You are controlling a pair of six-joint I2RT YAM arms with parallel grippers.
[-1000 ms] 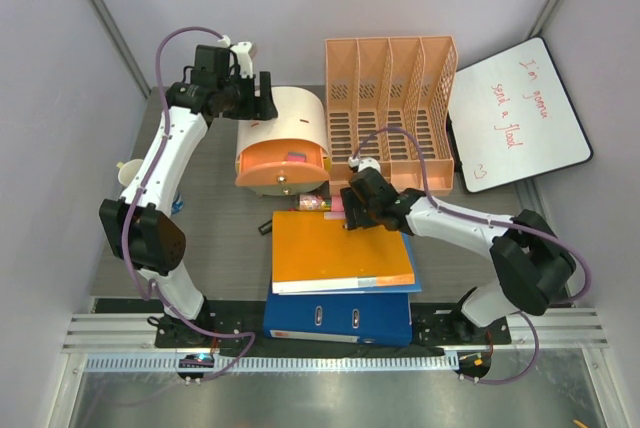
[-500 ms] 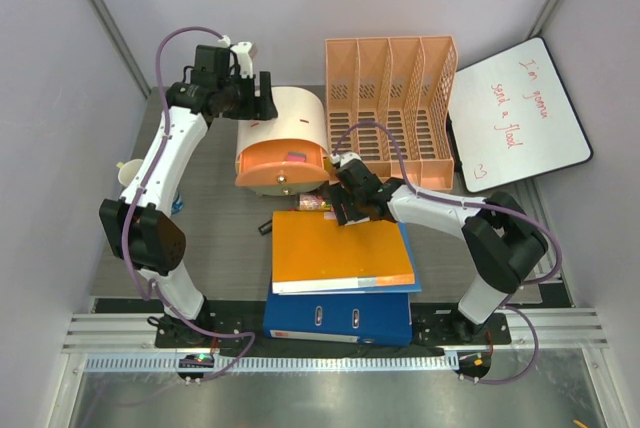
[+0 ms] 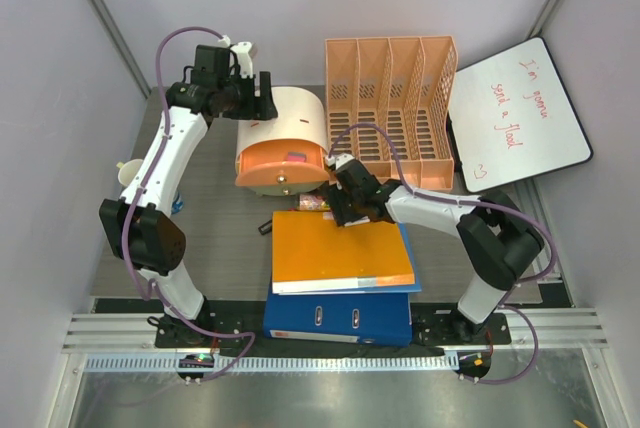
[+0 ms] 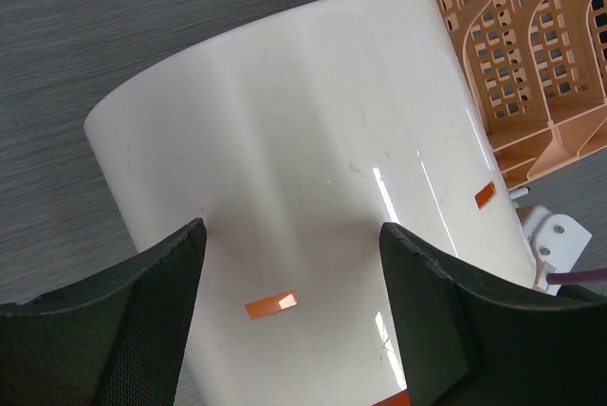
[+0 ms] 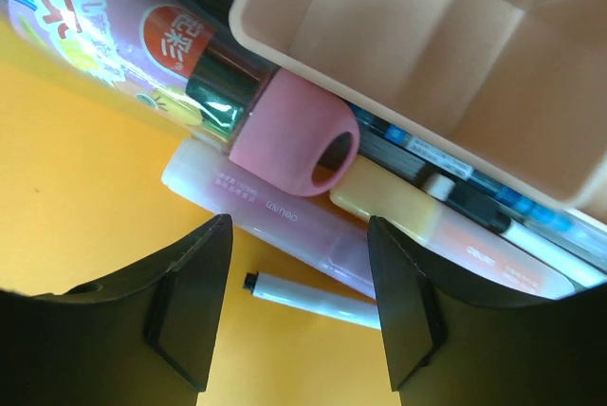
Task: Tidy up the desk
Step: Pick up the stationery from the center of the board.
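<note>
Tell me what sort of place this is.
Probably a mock office workspace in a robot test booth: a peach file rack, stacked binders and a whiteboard, with plain panels around the grey desk.

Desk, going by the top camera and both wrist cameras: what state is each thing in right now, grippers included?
Left gripper: open, above the white organizer.
Right gripper: open, over a white pen.
Pink tube: capped, lying on its side.
Orange folder: closed, flat on the blue binder.
Blue binder: closed, flat on the desk.
File rack: upright, slots look empty.
Whiteboard: written on in red.
</note>
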